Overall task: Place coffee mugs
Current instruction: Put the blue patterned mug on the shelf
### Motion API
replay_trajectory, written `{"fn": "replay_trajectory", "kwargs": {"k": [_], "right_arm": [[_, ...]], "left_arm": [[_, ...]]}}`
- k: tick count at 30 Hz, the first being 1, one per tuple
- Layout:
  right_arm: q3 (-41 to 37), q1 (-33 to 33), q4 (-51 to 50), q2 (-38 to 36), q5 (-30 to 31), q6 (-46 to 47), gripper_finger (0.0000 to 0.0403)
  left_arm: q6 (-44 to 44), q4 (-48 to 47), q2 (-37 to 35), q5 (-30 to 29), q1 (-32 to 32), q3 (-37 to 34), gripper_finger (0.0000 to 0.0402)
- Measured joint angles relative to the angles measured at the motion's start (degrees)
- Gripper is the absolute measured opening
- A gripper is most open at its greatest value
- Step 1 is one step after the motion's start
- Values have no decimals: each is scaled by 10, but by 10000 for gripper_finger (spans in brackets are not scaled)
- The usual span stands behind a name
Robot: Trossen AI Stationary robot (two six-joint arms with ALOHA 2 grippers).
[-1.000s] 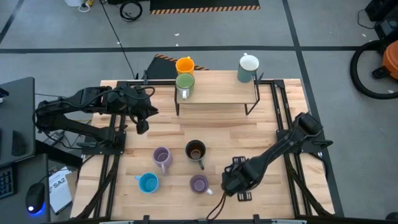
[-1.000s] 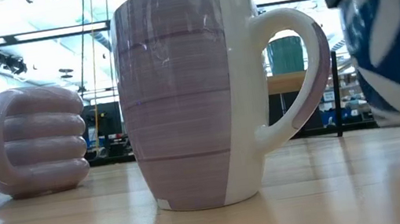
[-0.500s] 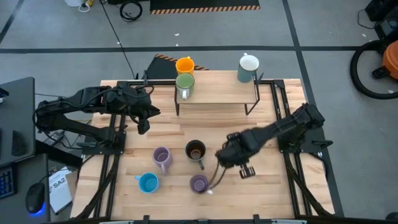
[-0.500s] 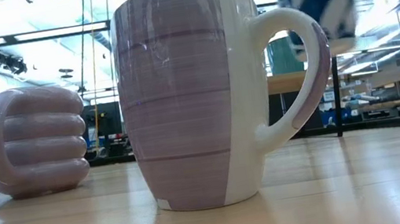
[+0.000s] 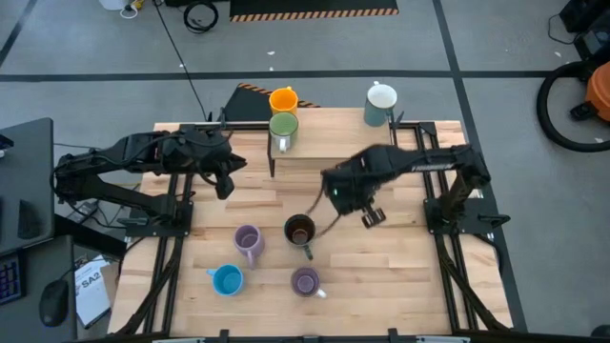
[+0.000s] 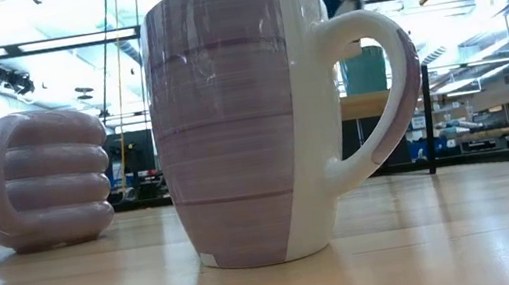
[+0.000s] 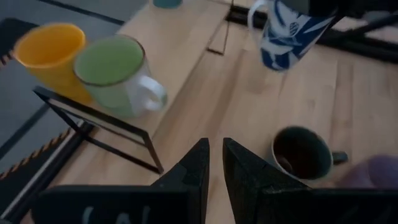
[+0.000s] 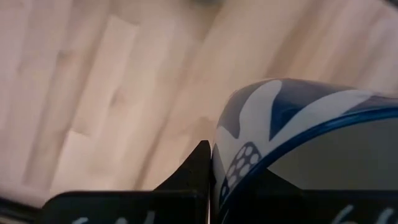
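Blue-and-white patterned mug [image 7: 287, 34] hangs in the air above the middle of the wooden table [image 5: 410, 257], pinched at its rim by the right gripper [image 5: 335, 190], whose fingers are clenched on it (the right wrist view shows the rim right against a dark finger). Just below it on the table stands the dark brown-black mug [image 5: 299, 231], with two lilac mugs [image 5: 248, 239] [image 5: 305, 282] and a light blue mug [image 5: 227, 279] nearer the front edge. On the raised shelf [image 5: 334, 148] at the back sit the green mug [image 5: 283, 128], orange mug [image 5: 283, 100] and a white-rimmed mug [image 5: 380, 103]. The left gripper [image 5: 225, 178] hovers near the shelf's left end, fingers nearly together, holding nothing.
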Motion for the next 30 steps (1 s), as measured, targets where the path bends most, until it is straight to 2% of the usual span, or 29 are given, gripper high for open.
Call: {"fn": "replay_trajectory", "kwargs": {"k": [8, 13, 22, 30], "right_arm": [[46, -85, -2, 0, 0, -86, 32], [48, -145, -1, 2, 1, -135, 32], [47, -261, 25, 5, -3, -156, 32], [47, -321, 55, 6, -14, -198, 32]], "left_arm": [[-3, 32, 0, -19, 0, 0, 50], [-5, 37, 0, -45, 0, 0, 50], [-12, 51, 17, -55, 0, 0, 50], [1, 67, 64, -55, 0, 0, 50]]}}
